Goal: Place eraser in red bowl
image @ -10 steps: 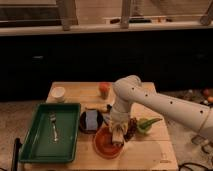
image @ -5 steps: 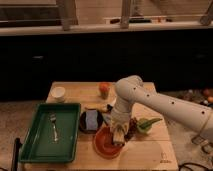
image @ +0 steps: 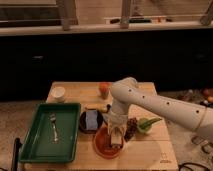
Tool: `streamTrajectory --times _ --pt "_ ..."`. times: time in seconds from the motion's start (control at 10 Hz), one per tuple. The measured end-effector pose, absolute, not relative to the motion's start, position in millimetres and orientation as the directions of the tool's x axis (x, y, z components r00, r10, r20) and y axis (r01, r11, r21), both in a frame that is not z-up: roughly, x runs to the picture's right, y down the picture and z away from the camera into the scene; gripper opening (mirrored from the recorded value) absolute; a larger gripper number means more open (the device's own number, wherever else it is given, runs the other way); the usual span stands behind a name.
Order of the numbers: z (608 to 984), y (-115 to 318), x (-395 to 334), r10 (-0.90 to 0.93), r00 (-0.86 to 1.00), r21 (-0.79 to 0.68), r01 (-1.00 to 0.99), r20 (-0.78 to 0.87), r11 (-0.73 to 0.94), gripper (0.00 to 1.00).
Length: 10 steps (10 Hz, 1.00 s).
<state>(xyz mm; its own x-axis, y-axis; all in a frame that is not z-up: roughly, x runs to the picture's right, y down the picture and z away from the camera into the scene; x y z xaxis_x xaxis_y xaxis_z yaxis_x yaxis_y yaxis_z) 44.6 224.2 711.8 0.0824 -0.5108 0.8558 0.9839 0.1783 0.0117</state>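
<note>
The red bowl sits on the wooden table near its front edge, in the middle. My gripper points down into the bowl's right half, at the end of the white arm that comes in from the right. A small tan block, the eraser, shows at the gripper's tip. I cannot tell whether it is held or resting on the bowl's floor.
A dark bowl with a blue sponge stands just behind the red bowl on the left. A green tray holding a fork lies at the left. A white cup, an orange cup, a dark cluster and a green item are nearby.
</note>
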Motion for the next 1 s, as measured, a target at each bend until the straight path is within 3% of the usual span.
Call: streamTrajectory --times 0.2,0.4,0.5,1.0 --pt "711.3 229.4 38.2 -0.510 0.069 0.016 0.987 0.858 0.161 0.02" --pt "709.6 233.1 33.3 -0.508 0.062 0.020 0.988 0.859 0.154 0.13" --pt "708.4 235.9 29.2 -0.506 0.056 0.024 0.988 0.861 0.150 0.28" --pt "707.8 243.3 21.9 -0.500 0.047 0.027 0.990 0.865 0.140 0.74"
